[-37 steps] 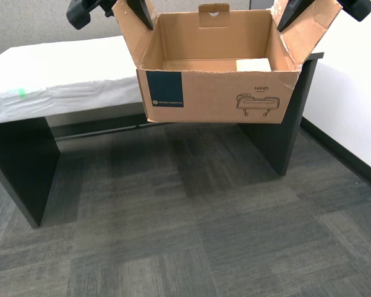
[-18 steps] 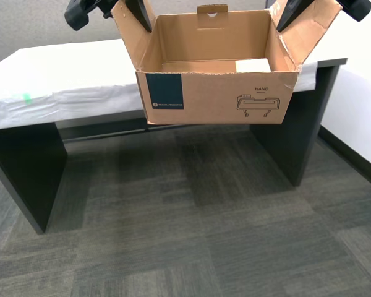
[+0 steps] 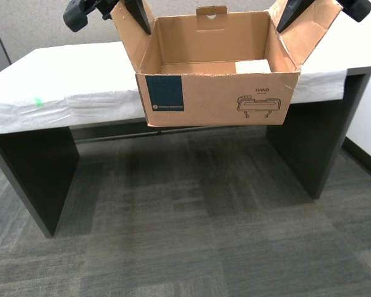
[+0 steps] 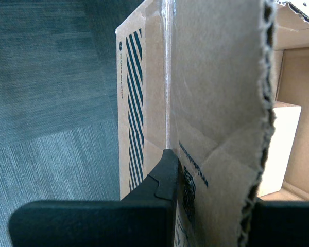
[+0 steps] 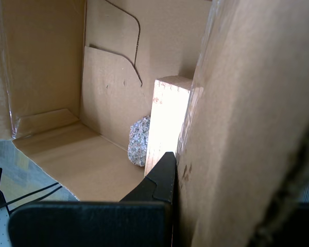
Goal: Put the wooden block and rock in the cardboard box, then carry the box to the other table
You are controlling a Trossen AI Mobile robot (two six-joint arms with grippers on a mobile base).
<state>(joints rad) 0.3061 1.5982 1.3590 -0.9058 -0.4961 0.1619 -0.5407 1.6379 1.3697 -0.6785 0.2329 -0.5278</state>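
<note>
1. Two grippers hold the cardboard box [image 3: 216,96] off the floor, in front of the other table [image 3: 62,80].
2. My first gripper [image 5: 183,170] is clamped on one side flap; the wooden block [image 5: 167,121] stands just past its fingertip inside the box, with the rock [image 5: 139,140] touching the block.
3. My second gripper [image 4: 213,175] pinches the other side flap; the block [image 4: 280,146] shows beyond the flap's torn edge.
</note>
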